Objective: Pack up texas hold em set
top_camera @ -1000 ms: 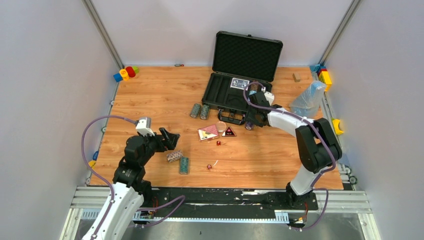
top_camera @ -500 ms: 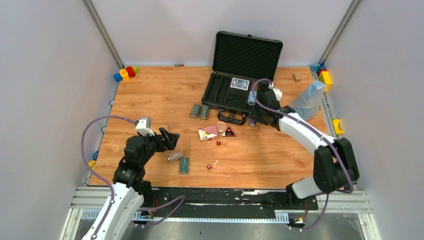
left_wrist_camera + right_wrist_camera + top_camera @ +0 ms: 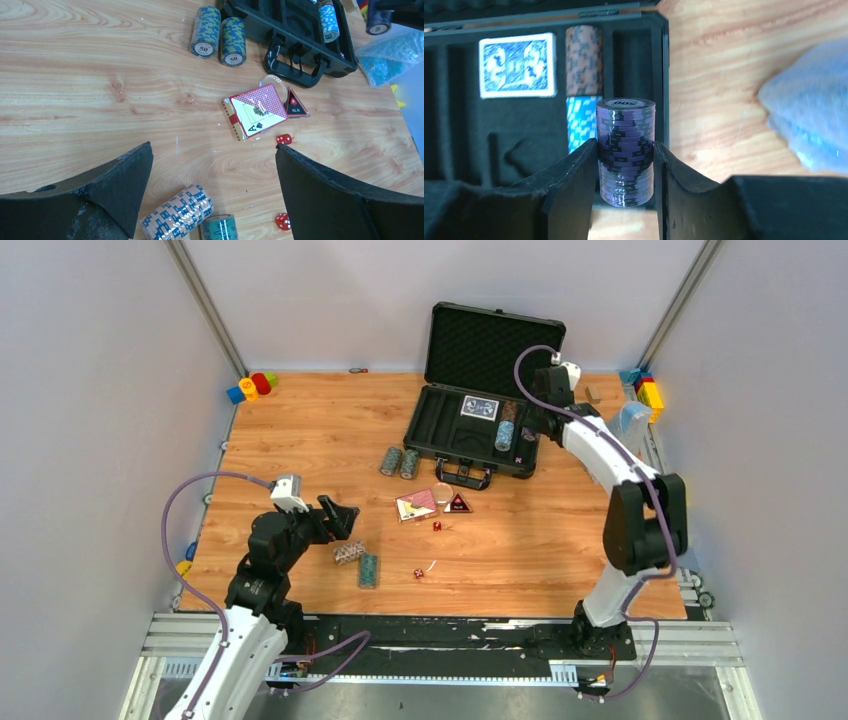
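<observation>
The black case (image 3: 432,432) lies open at the back, with a blue card deck (image 3: 517,65), a brown chip roll (image 3: 584,60) and a blue chip roll (image 3: 581,122) in it. My right gripper (image 3: 625,165) is shut on a purple chip roll (image 3: 625,150) and holds it over the case's right end (image 3: 527,436). My left gripper (image 3: 212,160) is open and empty above a tan-and-blue roll (image 3: 176,212) and a green roll (image 3: 219,227). A red card deck (image 3: 256,110), the triangular button (image 3: 295,106), two red dice (image 3: 284,139) and two more rolls (image 3: 206,31) lie on the table.
A clear plastic bag (image 3: 615,438) lies right of the case, close to my right arm. Toy blocks sit at the back left corner (image 3: 250,387) and along the right edge (image 3: 648,390). The case handle (image 3: 295,70) sticks out toward the decks.
My right gripper has carried the purple roll from just right of the case handle back and up to over the case's right end. The left arm has not moved.
</observation>
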Controlling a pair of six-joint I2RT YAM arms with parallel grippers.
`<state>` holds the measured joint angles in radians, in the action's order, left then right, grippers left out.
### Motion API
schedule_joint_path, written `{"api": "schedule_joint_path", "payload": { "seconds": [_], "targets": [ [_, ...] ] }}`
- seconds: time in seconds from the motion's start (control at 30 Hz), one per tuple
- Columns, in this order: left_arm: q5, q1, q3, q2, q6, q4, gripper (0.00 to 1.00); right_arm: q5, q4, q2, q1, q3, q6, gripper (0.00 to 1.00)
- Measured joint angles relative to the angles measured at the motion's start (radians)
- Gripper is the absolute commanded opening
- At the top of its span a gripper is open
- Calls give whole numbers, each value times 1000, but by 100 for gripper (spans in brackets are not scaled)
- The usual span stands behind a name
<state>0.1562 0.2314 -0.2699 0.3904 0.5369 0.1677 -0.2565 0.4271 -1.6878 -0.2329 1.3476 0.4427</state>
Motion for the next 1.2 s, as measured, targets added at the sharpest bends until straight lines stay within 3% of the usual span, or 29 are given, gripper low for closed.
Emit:
{"api": "schedule_joint_path", "payload": {
  "seconds": [0.3, 0.73, 0.97, 1.1, 1.2],
  "targets": [
    [0, 0, 0, 10, 0, 0, 100, -10, -2, -308, 25, 204, -103, 30],
    [-3, 0, 0, 6, 1, 0, 100, -70, 1, -409, 35, 311, -147, 34],
    [-8, 0, 0, 6, 1, 0, 100, -77, -2, -471, 39, 391, -167, 72],
    [-8, 0, 0, 6, 2, 1, 100, -82, -25, -471, 43, 413, -179, 76],
    [-9, 0, 0, 6, 3, 1, 100, -77, -29, -463, 44, 408, -178, 71]
  ]
}}
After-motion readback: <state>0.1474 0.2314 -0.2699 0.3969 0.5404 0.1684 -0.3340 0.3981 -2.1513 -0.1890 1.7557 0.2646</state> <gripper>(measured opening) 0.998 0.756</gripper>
